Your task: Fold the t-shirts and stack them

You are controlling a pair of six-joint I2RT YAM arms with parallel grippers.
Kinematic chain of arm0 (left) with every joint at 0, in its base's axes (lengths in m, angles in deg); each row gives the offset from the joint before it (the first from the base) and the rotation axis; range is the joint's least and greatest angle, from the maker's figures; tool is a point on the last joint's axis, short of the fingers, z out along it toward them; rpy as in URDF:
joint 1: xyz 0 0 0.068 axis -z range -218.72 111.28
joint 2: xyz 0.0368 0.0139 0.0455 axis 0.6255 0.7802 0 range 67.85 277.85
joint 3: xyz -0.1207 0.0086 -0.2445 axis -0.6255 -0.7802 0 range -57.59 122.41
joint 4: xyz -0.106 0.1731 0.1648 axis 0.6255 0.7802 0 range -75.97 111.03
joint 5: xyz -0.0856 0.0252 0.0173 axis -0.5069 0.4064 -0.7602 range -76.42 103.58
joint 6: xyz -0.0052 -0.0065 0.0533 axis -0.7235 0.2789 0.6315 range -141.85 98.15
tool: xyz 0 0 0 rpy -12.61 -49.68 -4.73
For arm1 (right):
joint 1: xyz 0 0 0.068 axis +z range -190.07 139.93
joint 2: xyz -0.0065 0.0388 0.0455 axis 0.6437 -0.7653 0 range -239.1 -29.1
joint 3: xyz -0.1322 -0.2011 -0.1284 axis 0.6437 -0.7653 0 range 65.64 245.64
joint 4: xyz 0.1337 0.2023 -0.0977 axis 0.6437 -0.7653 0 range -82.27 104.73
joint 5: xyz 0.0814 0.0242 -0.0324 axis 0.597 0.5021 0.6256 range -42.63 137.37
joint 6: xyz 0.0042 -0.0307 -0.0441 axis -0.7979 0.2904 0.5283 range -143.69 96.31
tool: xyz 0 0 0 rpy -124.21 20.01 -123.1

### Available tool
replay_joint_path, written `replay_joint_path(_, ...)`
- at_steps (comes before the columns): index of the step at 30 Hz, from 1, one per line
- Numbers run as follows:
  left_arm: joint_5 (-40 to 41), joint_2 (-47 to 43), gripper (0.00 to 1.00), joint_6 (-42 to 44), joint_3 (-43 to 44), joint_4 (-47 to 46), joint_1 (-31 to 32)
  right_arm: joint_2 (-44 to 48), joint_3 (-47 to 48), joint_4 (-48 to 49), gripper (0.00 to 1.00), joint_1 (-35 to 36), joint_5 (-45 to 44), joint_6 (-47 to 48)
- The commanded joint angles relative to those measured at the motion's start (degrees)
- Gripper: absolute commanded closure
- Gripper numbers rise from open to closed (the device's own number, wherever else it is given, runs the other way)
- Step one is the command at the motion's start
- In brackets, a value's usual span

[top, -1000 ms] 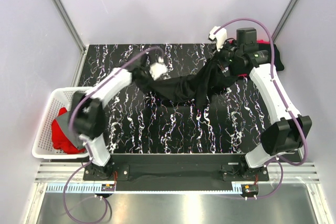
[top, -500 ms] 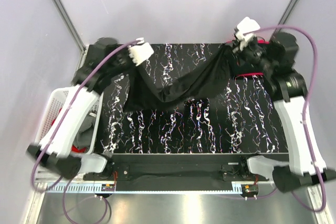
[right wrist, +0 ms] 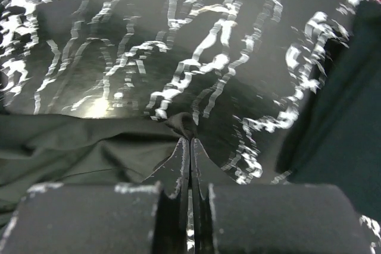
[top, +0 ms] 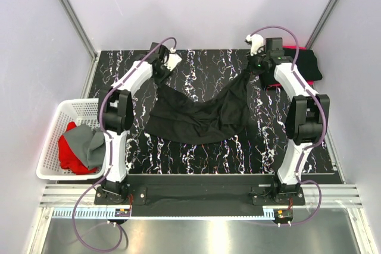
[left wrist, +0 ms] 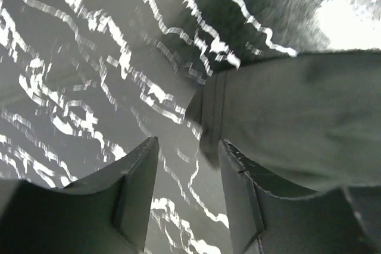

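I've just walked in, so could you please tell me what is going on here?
A black shirt hangs between the two arms over the table, sagging in the middle. The right hand is shut on one corner. The left hand has its fingers apart, with the hem beside one. Red and grey cloth lies in the basket, and a dark pile sits far right.
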State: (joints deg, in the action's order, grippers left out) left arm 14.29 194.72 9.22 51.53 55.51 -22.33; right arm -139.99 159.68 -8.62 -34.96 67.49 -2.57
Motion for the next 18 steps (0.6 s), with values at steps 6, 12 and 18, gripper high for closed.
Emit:
replay_joint_path(6, -5.4, -18.4, 0.85, -3.7, -15.2, -1.0, 0.1, 6.6, 1.1, 3.7, 1.0, -1.2, 4.7, -4.9)
replay_joint_path(12, -8.2, -19.0, 0.88, -0.1, -19.8, 0.3, 0.1, 7.6, -1.5, 3.6, 1.0, -1.2, 6.1, -6.5)
replay_joint_path(18, -7.1, -11.1, 0.82, 0.2, -13.9, 2.8, 0.1, 7.4, -1.6, 3.3, 1.0, -1.2, 5.8, -6.5)
